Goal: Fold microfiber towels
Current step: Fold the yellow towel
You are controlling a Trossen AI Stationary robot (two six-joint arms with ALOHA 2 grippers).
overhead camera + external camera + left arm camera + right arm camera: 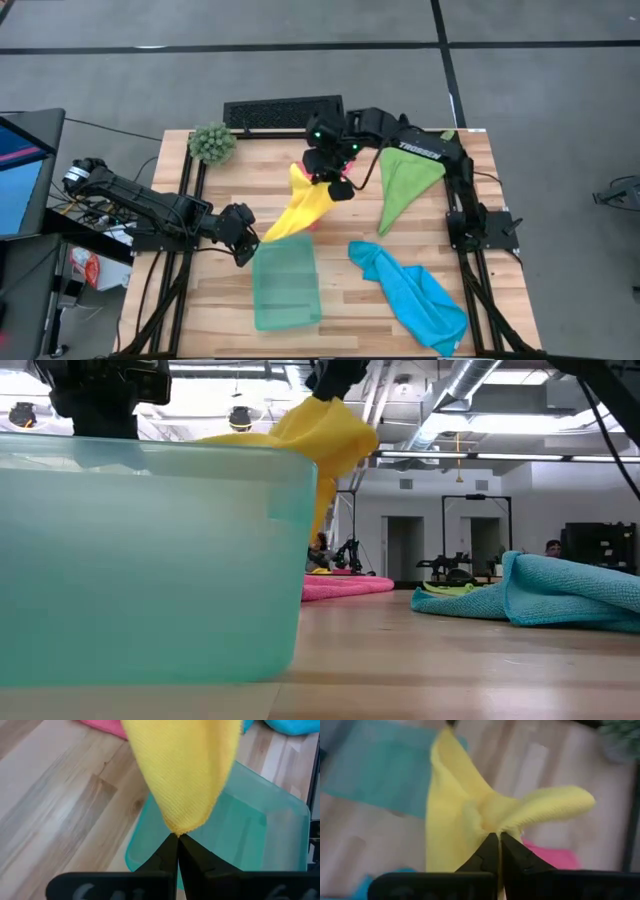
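A yellow towel (pixel 295 208) hangs stretched between my two grippers above the table, over the far end of the teal tray (pixel 285 288). My left gripper (pixel 258 238) is shut on its near-left end and my right gripper (pixel 326 182) is shut on its far end, higher up. A pink towel (pixel 345 587) lies flat on the table below the right gripper, mostly hidden by it from above. A green towel (pixel 405 185) lies spread at the far right. A blue towel (pixel 415 295) lies crumpled at the near right. My left gripper pinches a corner of the yellow towel (pixel 181 826) between its two fingertips, coming at it slanting down from the table's left. The cloth runs up and away from the fingers, lifted clear of the table. My right gripper pinches a bunched fold of the yellow towel (pixel 492 827) between its fingertips, from above and slanting down. One loose flap (pixel 560 800) sticks out sideways past the fingers. The rest of the cloth (pixel 447 820) runs down toward the left gripper, clear of the table.
A spiky green plant ball (pixel 212 143) sits at the far left corner, a black slotted block (pixel 283 112) along the far edge. The tray stands near the table's front, left of middle. Bare wood shows at the near left and between tray and blue towel.
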